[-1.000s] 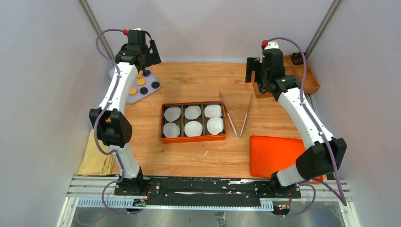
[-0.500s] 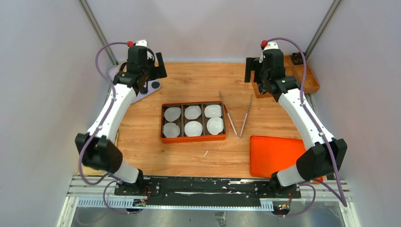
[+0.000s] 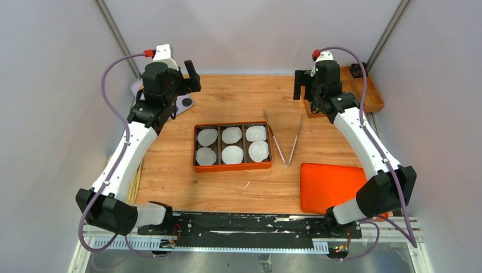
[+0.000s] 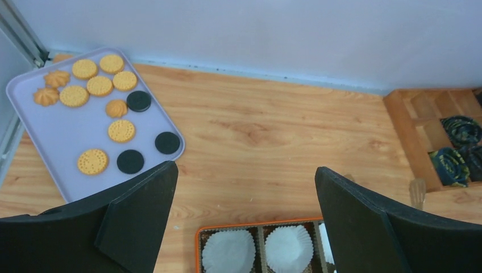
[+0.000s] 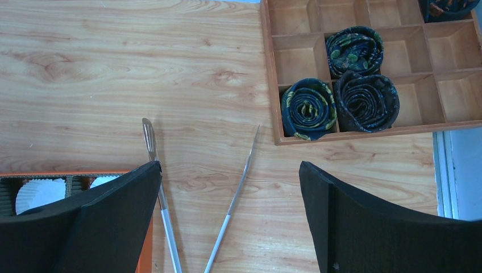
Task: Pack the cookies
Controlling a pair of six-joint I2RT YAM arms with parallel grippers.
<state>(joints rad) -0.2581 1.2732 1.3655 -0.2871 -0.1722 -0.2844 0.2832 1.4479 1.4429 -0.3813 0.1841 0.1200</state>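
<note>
Cookies [image 4: 99, 85] lie on the tray [image 4: 57, 136], far left on the surface. Tongs [image 3: 294, 141] lie right of the liner box [image 3: 233, 167]. Left hand [image 4: 241, 187] and right hand [image 5: 227, 182] are spread wide, empty. The left hand has risen higher since a second ago.

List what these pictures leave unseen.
- Top view: the left arm covers most of the tray, so the cookies cannot be counted there.
- Left wrist view: the bottom edge cuts off the box below its far row of cells.
- Right wrist view: the bottom edge cuts off the joined end of the tongs.
</note>
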